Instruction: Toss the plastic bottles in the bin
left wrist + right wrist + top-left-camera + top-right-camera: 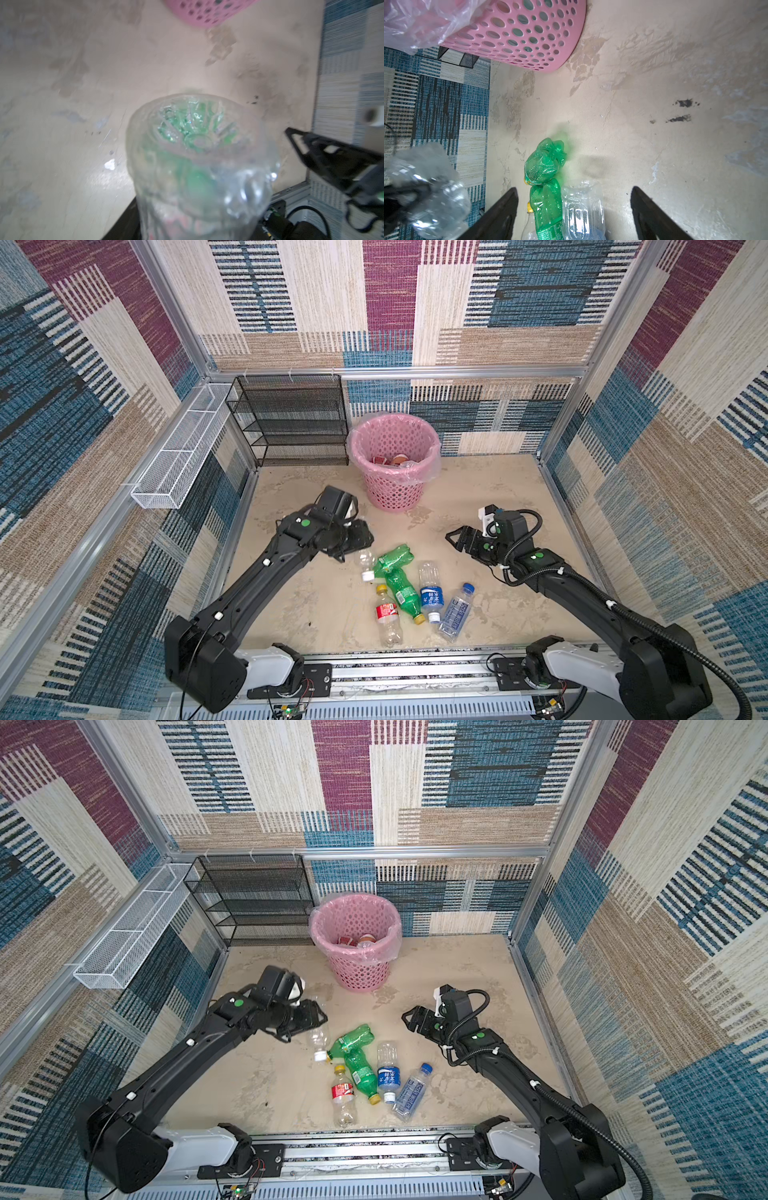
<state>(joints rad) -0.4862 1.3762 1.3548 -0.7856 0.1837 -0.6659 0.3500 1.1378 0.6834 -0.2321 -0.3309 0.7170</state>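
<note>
Stained beige counter under everything. On it, or just off it, I cannot tell, the clear bottle, thin ribbed unlabelled plastic, is pinched near its base by the left fingers; its long axis runs back toward the robot, white cap at the near end. Its crinkled base fills the left wrist view. The bin, pink, perforated, bag-lined, stands just beyond those fingers, nearer this arm than the other, I'd judge. Opposite, the right fingers hang spread, gripping nothing, aimed at the dented green bottles.
</note>
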